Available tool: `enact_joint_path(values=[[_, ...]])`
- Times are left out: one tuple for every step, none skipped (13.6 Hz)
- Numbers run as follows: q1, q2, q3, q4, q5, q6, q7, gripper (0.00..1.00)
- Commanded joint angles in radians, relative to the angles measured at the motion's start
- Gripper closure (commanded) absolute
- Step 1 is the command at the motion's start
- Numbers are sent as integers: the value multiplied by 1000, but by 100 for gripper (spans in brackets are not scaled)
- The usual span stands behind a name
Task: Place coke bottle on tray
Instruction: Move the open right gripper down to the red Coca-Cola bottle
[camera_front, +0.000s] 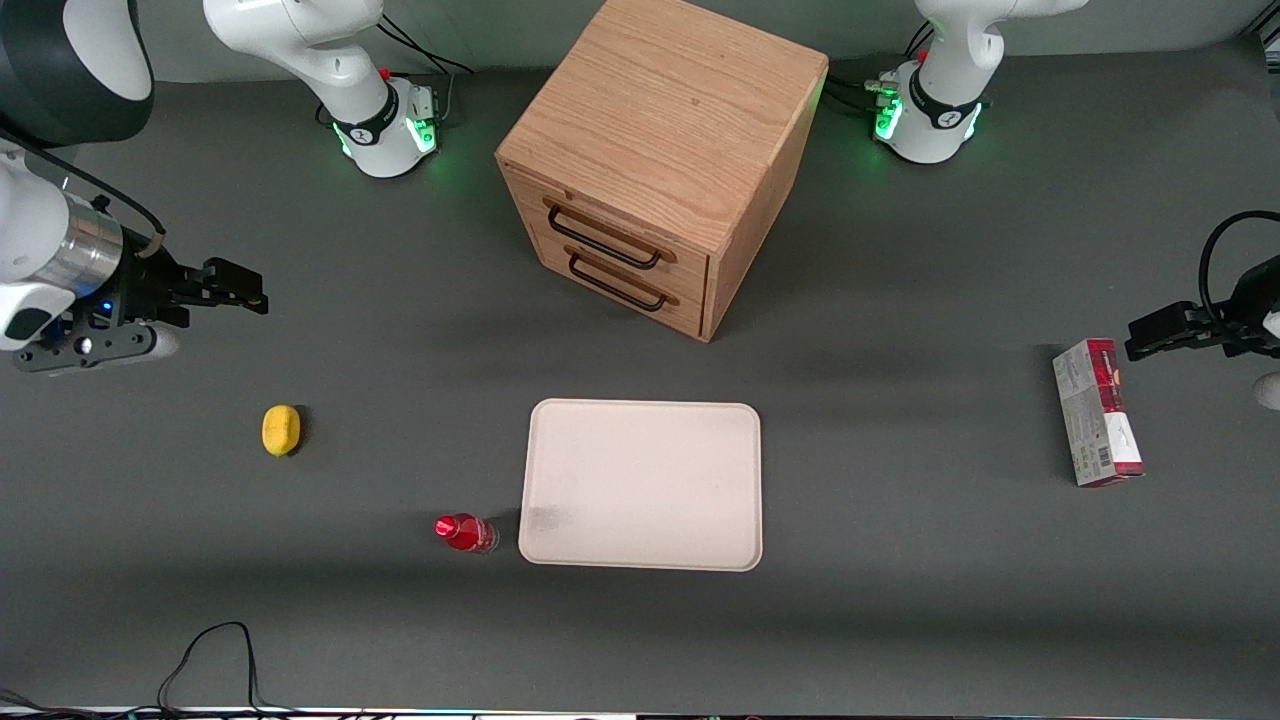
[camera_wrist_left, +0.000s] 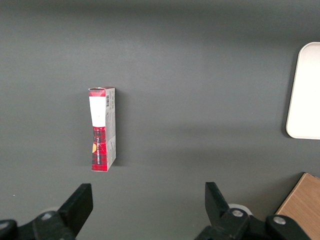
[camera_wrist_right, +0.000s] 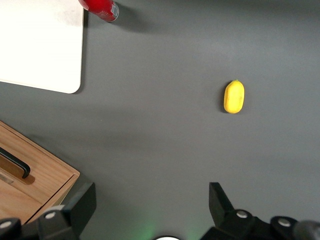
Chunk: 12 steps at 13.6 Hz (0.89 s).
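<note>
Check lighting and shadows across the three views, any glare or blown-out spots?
Front view: even light, soft shadow bands on the table, green LED glow at the arm bases; the gripper hangs open above the table, nearer to the camera than the yellow lump. Right wrist view: tray nearly blown out white; coke bottle cropped at the frame edge. Left wrist view: carton sharp, faint shadow.
</note>
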Motion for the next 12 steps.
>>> enact_joint_path(values=[[27, 204, -1, 278, 20, -111, -6, 0], [34, 268, 1, 350, 20, -125, 19, 0], [41, 340, 14, 442, 25, -125, 67, 0], [43, 426, 42, 552, 29, -123, 142, 0], [43, 500, 59, 637, 28, -110, 220, 0], [43, 566, 74, 683, 29, -58, 273, 0], [44, 598, 96, 689, 28, 17, 307, 0], [47, 609, 110, 690, 26, 74, 338, 0], [56, 635, 113, 690, 23, 108, 342, 0], [64, 660, 113, 690, 22, 134, 344, 0], [64, 665, 114, 688, 21, 151, 344, 0], [64, 669, 114, 688, 21, 154, 344, 0]])
